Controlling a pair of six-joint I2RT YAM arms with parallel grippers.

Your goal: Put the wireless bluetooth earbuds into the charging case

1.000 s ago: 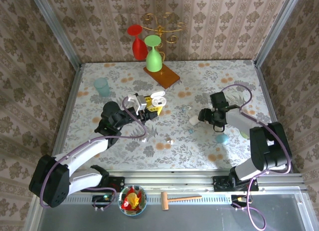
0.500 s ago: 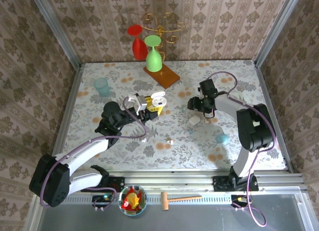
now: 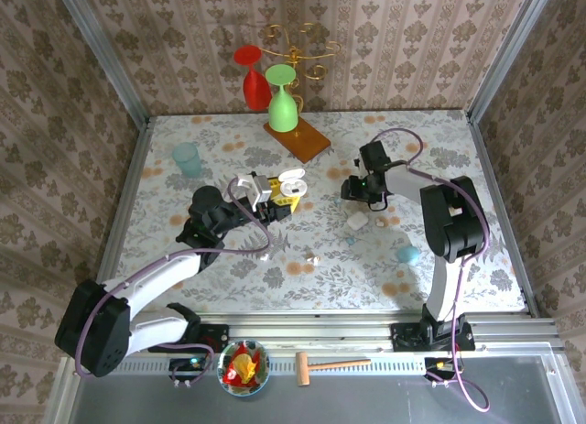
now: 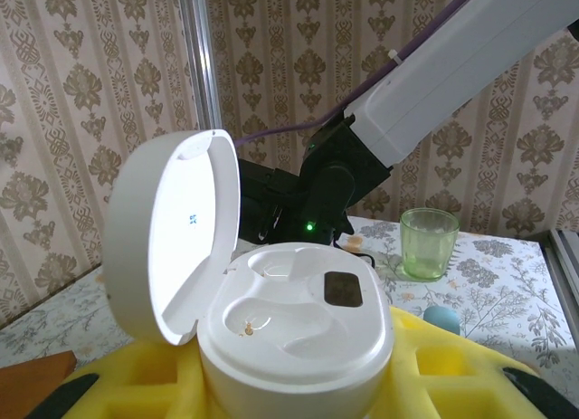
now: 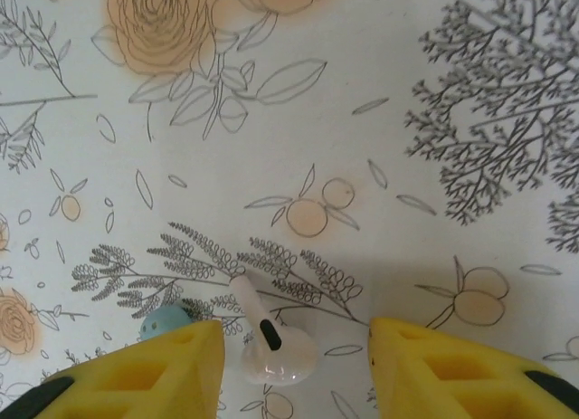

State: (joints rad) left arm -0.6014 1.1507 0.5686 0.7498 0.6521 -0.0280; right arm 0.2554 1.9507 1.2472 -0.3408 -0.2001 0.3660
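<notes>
white earbud (image 5: pixel 269 347) lies on the worktop (image 5: pixel 362 120) between the right tool's (image 5: pixel 294 348) spread fingers (image 5: pixel 163 369); well apart from it the left tool (image 4: pixel 294 376) grips the open charging case (image 4: pixel 298 321)

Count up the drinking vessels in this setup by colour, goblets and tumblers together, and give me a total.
Red: 1, the red goblet
Green: 2, the green goblet and the green tumbler
Pale teal: 1, the teal tumbler
Total: 4
</notes>
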